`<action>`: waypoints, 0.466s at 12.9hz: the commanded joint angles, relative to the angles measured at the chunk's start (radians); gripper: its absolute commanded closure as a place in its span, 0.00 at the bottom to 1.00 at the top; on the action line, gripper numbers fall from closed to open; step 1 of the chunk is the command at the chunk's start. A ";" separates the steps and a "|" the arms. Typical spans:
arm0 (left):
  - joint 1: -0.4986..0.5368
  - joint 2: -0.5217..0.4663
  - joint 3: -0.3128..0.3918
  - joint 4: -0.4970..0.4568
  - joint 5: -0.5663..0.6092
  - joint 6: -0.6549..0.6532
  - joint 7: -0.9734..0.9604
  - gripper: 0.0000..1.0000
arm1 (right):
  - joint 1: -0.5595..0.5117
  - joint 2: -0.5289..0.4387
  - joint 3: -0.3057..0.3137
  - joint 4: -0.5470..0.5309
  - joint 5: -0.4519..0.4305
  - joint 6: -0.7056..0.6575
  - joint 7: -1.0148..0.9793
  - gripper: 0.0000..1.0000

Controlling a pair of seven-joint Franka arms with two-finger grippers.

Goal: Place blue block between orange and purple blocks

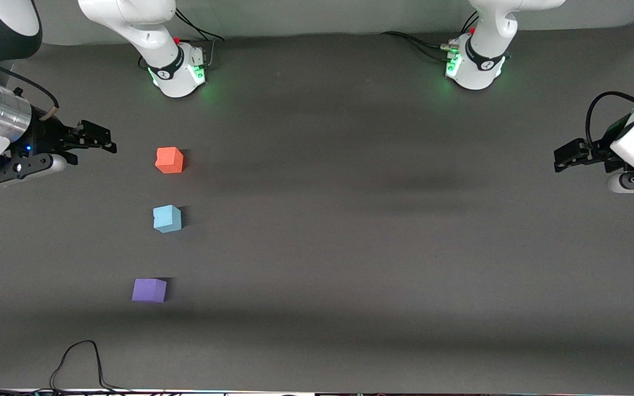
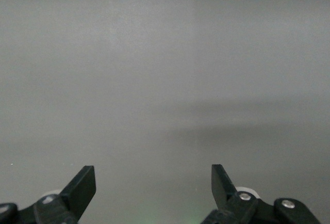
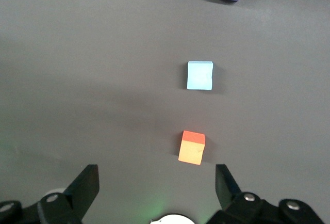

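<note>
Blocks form 1 line on the table (image 1: 350, 247), toward the right arm's end. Blue block (image 1: 167, 218) sits between the other 2: orange block (image 1: 169, 160) farther from the front camera, purple block (image 1: 149, 290) nearer. Blue block is a cube, no long axis, resting flat, slightly skewed. Right gripper (image 1: 97, 138) hovers beside the orange block, jaws wide, empty. Left gripper (image 1: 570, 155) waits well apart, jaws wide, empty.

High front camera, two wrist cameras — table (image 1: 350, 247) shared.
</note>
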 commanded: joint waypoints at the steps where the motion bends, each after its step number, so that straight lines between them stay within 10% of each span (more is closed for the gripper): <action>1: -0.010 -0.009 0.005 -0.008 0.000 0.011 0.014 0.00 | -0.008 -0.031 0.012 -0.029 -0.086 0.015 0.026 0.00; 6: -0.016 -0.009 0.005 -0.008 0.000 0.011 0.014 0.00 | -0.008 -0.031 0.003 -0.027 -0.099 0.012 0.027 0.00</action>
